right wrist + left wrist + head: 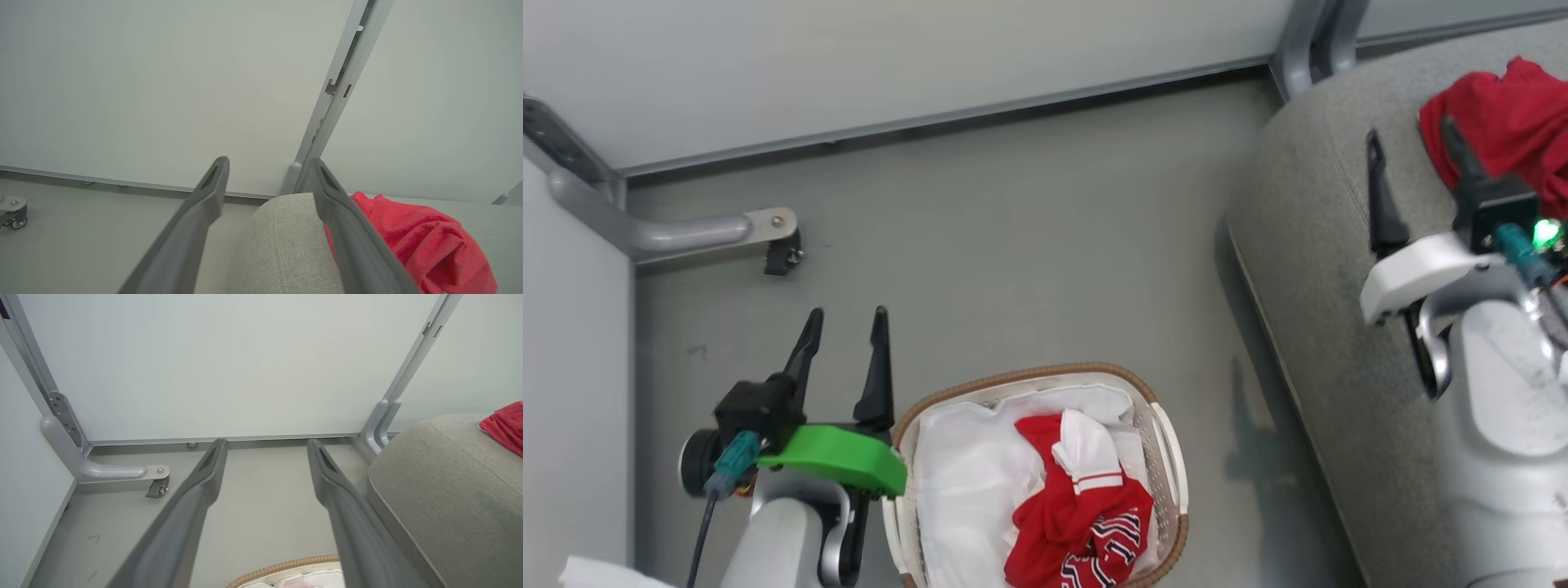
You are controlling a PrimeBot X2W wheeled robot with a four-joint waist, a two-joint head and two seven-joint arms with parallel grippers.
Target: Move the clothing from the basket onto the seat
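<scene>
The left end effector (pixel 846 327) hangs wide and empty over the floor (pixel 1029 245), just left of the basket (pixel 1168 457), which holds red-and-white clothing (pixel 1086 506). The right end effector (pixel 1411 139) is wide and empty above the seat (pixel 1323 286), beside a red garment (pixel 1511 114) lying at the seat's far right.

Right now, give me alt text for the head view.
Red clothing lies in a white basket on the floor, bottom centre. Another red garment lies on the grey seat, upper right, by the open right gripper. The open left gripper hovers left of the basket.
</scene>
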